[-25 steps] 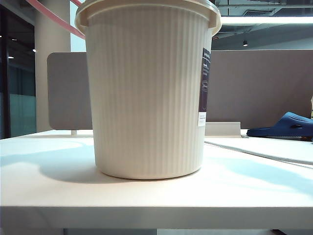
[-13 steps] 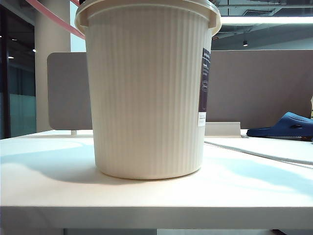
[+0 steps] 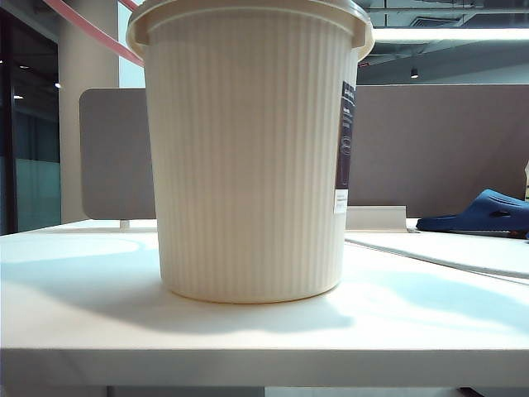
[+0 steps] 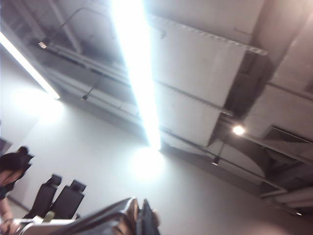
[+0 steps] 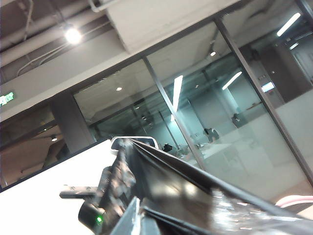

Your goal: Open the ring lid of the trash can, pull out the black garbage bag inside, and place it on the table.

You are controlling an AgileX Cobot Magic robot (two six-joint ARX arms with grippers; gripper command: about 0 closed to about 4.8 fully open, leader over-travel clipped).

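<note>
Change: you see the trash can (image 3: pixel 252 153) in the same place; its shadow on the surface (image 3: pixel 83 318) has grown.
Ring lid (image 3: pixel 87 31): on the rim.
Left end effector (image 4: pixel 142 223): clenched, pointing upward; load unclear.
Right end effector (image 5: pixel 134 220): clenched on the black garbage bag (image 5: pixel 195 196).
Remaining: you still must set the bag down.

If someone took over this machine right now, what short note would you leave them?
Left pincer: shut, pointing up toward the ceiling; what it holds can't be told.
Right pincer: shut on the black garbage bag, also raised.
Trash can stands on the table; the ring lid sits on its rim.
Done: bag gripped.
Left: pull the bag clear and lay it on the table.
</note>
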